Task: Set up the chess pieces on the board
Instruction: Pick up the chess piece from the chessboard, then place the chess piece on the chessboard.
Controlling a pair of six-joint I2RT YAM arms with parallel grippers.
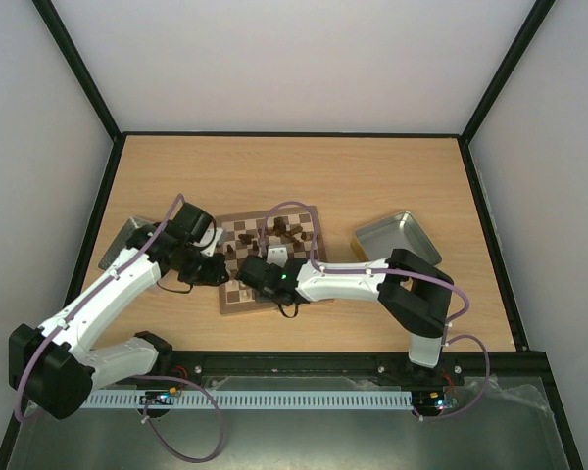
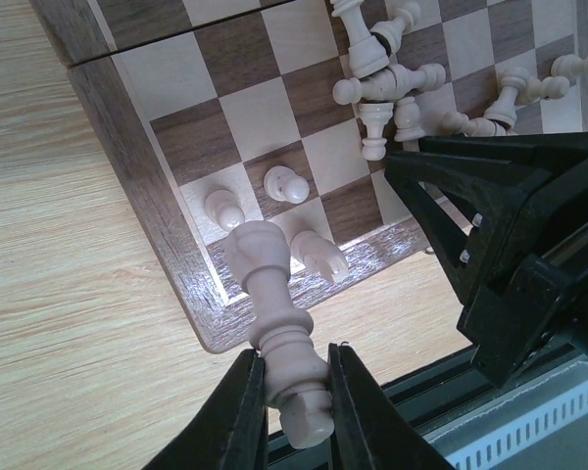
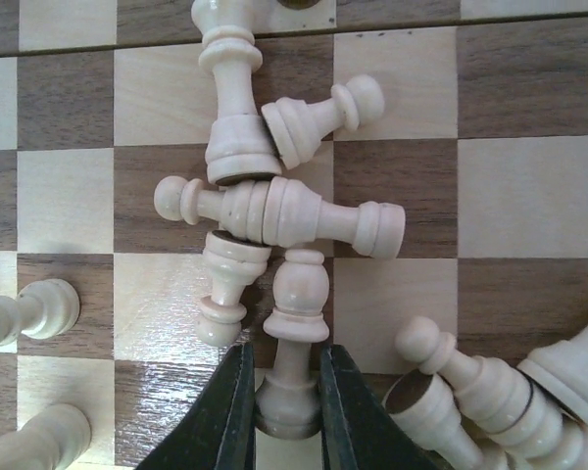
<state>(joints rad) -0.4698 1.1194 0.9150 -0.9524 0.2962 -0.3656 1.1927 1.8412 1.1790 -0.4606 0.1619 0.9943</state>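
Left fingers (image 2: 292, 357) hold a tall cream piece (image 2: 272, 299), axis aimed at the board (image 2: 255, 108) corner; right fingers (image 3: 286, 351) clamp a second piece (image 3: 299, 294).

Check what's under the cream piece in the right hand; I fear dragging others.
The board shows beneath the cream piece; its tip meets a long lying piece. Whether it tucks under is covered.
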